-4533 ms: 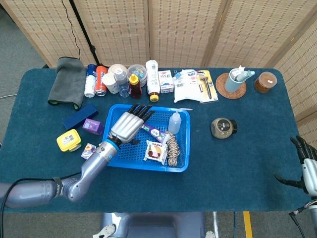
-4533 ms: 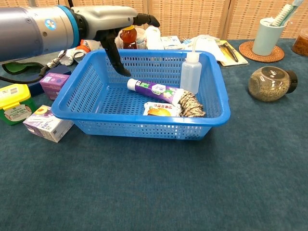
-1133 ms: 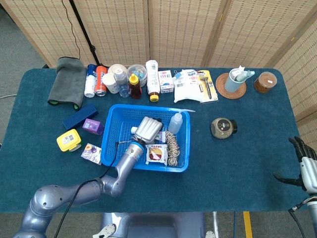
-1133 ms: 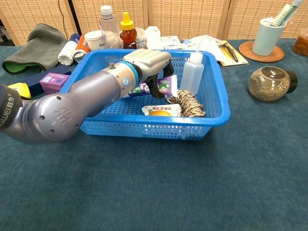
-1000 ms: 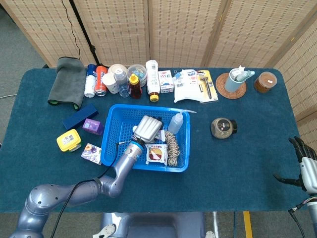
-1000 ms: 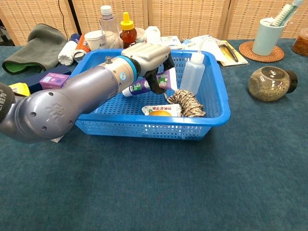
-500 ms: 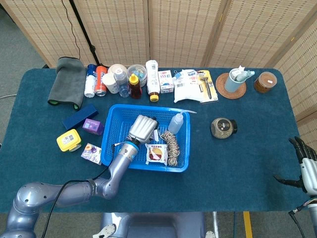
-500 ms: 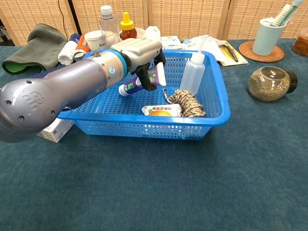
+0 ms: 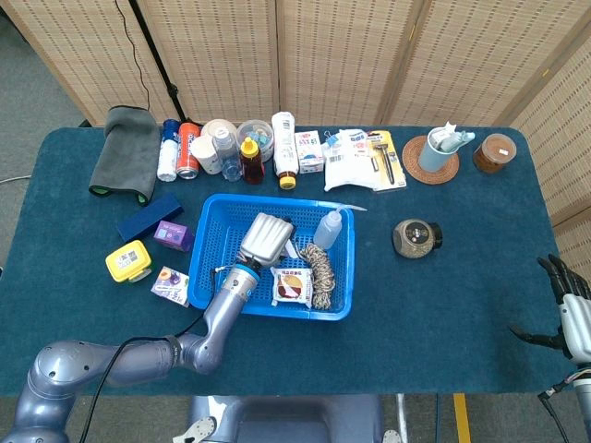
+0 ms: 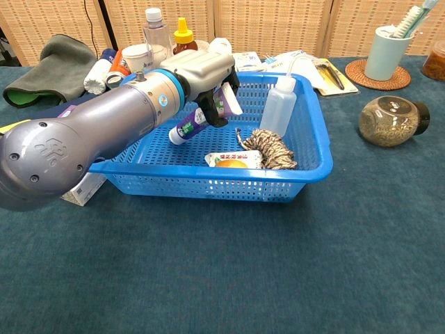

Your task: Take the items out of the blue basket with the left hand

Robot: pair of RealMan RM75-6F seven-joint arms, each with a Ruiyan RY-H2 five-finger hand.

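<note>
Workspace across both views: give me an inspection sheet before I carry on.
Surface: dark blue cloth table.
Job's things: blue plastic basket holds clear squeeze bottle, twine bundle, snack packet; purple-and-white tube lifted, tilted.
Clutter: bottles, cans, grey towel along far edge; glass jar right of basket.
Hands: left robot hand holds tube; right robot hand at table edge, fingers apart.
Cables: black cable behind table.
Surroundings: woven folding screens.

We see the basket [image 9: 208, 273] mid-counter [image 9: 434, 305], with a squeeze bottle [image 9: 326, 228], twine [image 9: 320, 274] and a packet [image 9: 291, 285] inside; a jar [image 9: 416, 237] sits to its right.
</note>
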